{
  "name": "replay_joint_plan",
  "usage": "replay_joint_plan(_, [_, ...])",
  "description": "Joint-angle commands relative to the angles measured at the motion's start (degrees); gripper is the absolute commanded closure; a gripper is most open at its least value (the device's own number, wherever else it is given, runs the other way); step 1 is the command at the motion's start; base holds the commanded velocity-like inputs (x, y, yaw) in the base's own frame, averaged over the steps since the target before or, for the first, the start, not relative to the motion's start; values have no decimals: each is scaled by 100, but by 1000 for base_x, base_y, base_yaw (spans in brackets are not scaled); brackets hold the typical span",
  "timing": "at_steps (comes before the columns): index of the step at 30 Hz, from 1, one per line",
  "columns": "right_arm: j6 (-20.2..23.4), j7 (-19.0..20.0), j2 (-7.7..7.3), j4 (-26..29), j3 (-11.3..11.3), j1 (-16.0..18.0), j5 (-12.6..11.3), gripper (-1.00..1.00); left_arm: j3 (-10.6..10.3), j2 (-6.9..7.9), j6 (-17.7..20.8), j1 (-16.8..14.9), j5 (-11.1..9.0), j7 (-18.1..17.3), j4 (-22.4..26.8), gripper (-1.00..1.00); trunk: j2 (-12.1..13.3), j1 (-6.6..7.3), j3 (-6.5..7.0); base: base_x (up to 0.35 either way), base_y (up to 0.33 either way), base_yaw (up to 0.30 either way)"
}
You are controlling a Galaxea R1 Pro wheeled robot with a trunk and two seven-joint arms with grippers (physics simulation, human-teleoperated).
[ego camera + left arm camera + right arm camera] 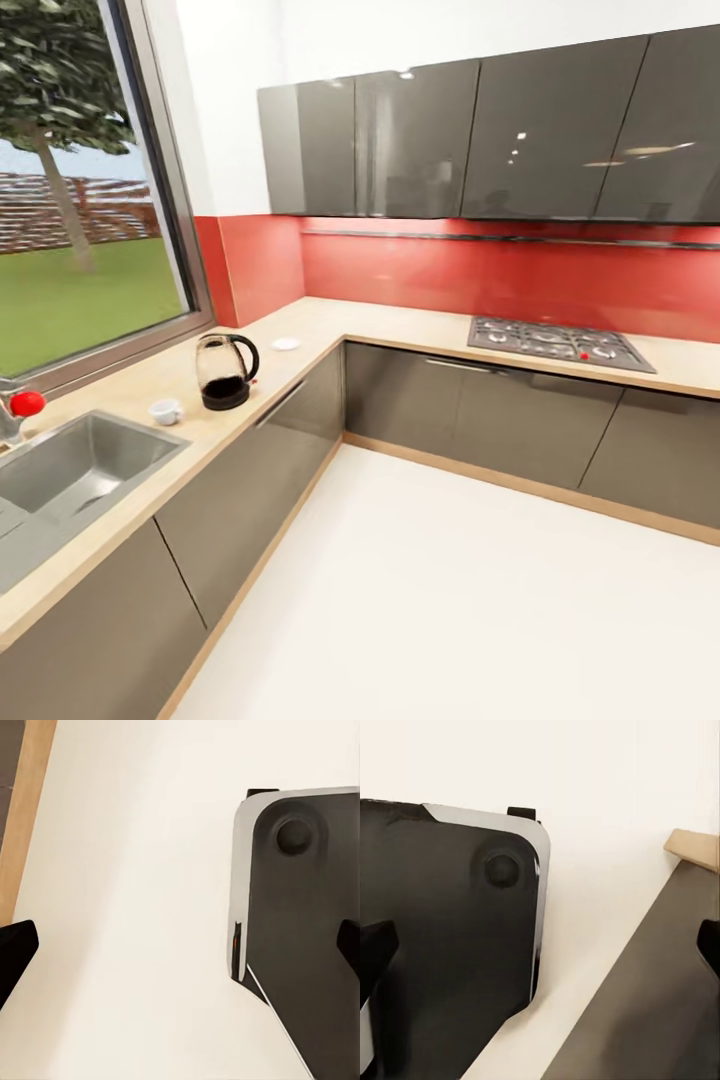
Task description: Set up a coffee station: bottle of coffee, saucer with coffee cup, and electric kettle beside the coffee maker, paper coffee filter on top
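The kitchen countertop (pixel 300 330) runs in an L shape along the window wall and then along the red back wall. The electric kettle (pixel 225 372) stands upright on the countertop, near its front edge, between the steel sink (pixel 75 465) and the inner corner. The coffee cup (pixel 165 410) sits on the countertop between the kettle and the sink, close to the sink's corner, apart from both. The saucer (pixel 286 344) lies flat on the countertop behind the kettle, toward the inner corner, and the cup is not on it. A red tap knob (pixel 27 403) is at the far edge of the sink, under the window (pixel 70 200). A gas hob (pixel 558 342) is set in the other branch of the countertop, under the grey wall cabinets (pixel 480 140).

In the left wrist view the left gripper (pixel 180 949) hangs over the pale floor (pixel 135 907) and the robot's dark base; its two black fingertips are at opposite sides of the picture, so it is spread wide with nothing between them. In the right wrist view the right gripper (pixel 540 949) is also wide apart and holds nothing, above the base and a grey cabinet front (pixel 660 1005).
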State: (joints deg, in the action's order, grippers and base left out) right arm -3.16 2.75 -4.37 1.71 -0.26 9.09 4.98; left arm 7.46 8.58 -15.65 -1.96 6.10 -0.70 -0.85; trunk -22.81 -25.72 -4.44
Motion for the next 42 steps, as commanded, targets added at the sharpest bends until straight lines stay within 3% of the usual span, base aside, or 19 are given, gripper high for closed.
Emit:
replay_joint_plan(1, [-18,13,-5,-4,-9,5,52,-100,48,3,-27,-6,59,-5,-10,-100,-11,-6,-12,295,-187,0])
replay_joint_plan(6, [-18,15,-25,-4,-10,5,47,-100,42,4,-33,-6,58,-2,-11,-100,-11,-6,-12,292,-191,-49])
replay_joint_plan(17, [-18,15,-16,-4,-6,5,47,-100,37,4,-34,-5,58,-5,-9,-100,-11,-6,-12,307,-146,-270])
replay_joint_plan(28, [-33,23,88,22,8,5,47,-100,38,2,-34,-6,58,-5,-5,-100,-11,-6,-12,330,-46,-19])
replay_joint_plan(42, [-215,22,98,23,8,5,47,-100,47,-5,-34,-6,58,-2,-2,-100,-11,-6,-12,338,0,0])
